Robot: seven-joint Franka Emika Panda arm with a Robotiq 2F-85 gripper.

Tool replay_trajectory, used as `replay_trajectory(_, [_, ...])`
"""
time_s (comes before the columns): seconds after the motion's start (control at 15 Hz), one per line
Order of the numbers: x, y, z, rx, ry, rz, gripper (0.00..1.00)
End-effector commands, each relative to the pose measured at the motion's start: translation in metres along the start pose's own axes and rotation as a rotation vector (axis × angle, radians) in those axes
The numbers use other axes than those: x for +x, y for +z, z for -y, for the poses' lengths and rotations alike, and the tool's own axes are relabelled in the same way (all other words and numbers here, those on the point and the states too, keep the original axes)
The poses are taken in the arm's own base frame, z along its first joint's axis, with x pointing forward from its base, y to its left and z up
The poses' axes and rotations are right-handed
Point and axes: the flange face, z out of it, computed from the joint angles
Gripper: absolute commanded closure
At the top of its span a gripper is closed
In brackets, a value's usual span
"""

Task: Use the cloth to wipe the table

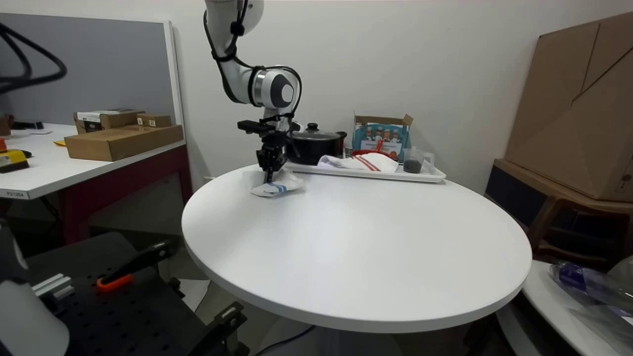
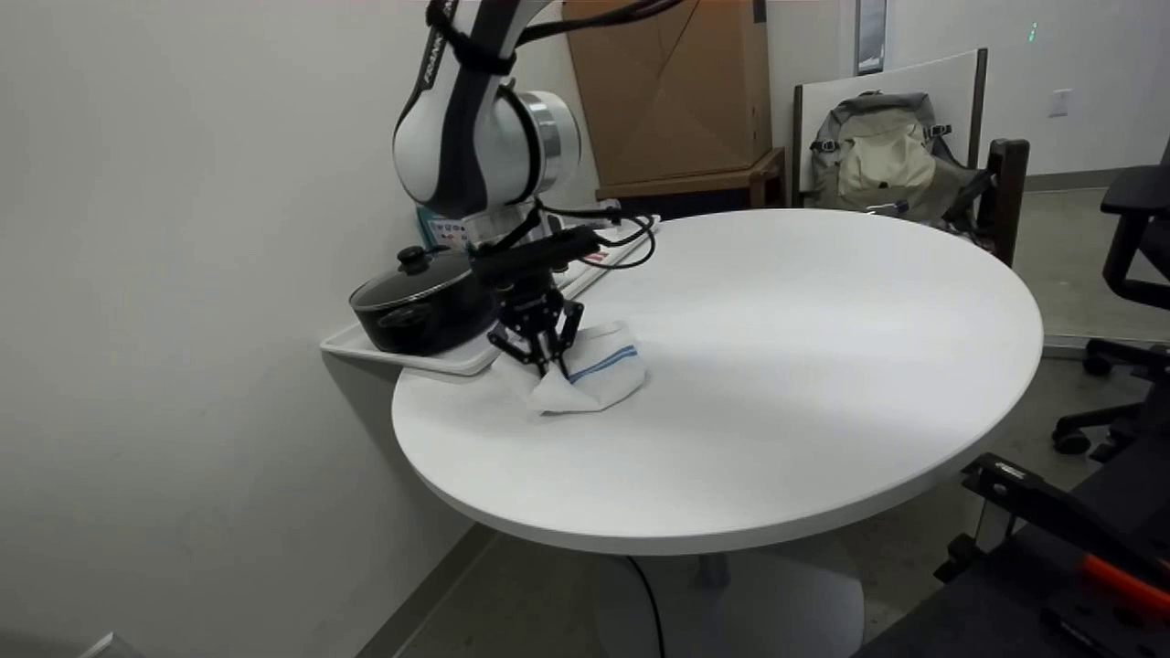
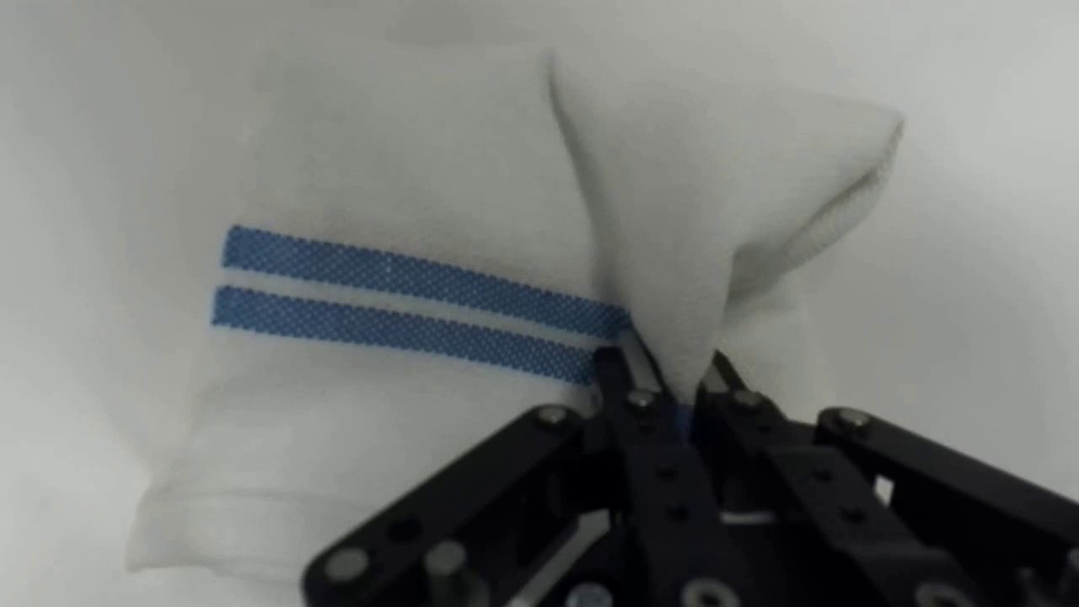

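Far left in an exterior view: brown boxes (image 1: 123,144), well apart from the round white counter (image 1: 356,247). Next, a white arm (image 1: 247,84), angled down over the counter's far left part. At its end the hand (image 1: 268,179), tips pointing down, clenched on a white cloth (image 1: 284,187). Wrist view: a fold pinched up between the fingers (image 3: 662,459), two blue stripes on the part spread to the left. Rest of the cloth lies on the counter. Just right and behind, a black pot (image 1: 312,149), lid on, standing in a white tray (image 1: 431,178), which sits at the counter's edge in both exterior views. Along the tray, a crumpled red-striped towel (image 1: 368,162). Open box (image 1: 380,134) with printed front behind the towel; in the tray or behind it, cannot tell. Clear cup (image 1: 412,164), dark contents. Far right: large brown box (image 1: 568,109); below it, a plastic bottle (image 1: 593,287) on its side.
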Motion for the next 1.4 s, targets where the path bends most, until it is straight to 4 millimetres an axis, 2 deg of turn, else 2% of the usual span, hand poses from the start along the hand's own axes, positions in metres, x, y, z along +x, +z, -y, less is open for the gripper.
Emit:
replay_trajectory(0.0, [-0.044,0.017,0.066,-0.053,-0.193,0.004,0.98])
replay_trajectory(0.13, [-0.072,0.024,0.096,-0.082,-0.299,0.005,0.98])
replay_trajectory(0.27, [-0.086,0.03,0.113,-0.116,-0.404,0.011,0.98])
replay_trajectory(0.4, [-0.075,0.032,0.109,-0.133,-0.413,0.012,0.98])
replay_trajectory(0.47, [-0.062,0.031,0.098,-0.138,-0.391,0.012,0.98])
replay_trajectory(0.73, [-0.01,0.028,0.018,-0.174,-0.192,0.023,0.98])
replay_trajectory(0.93, [0.023,0.024,-0.063,-0.196,-0.027,0.044,0.98])
replay_trajectory(1.13, [0.044,0.026,-0.148,-0.211,0.091,0.071,0.98])
replay_trajectory(1.33, [0.054,0.028,-0.23,-0.214,0.192,0.092,0.98])
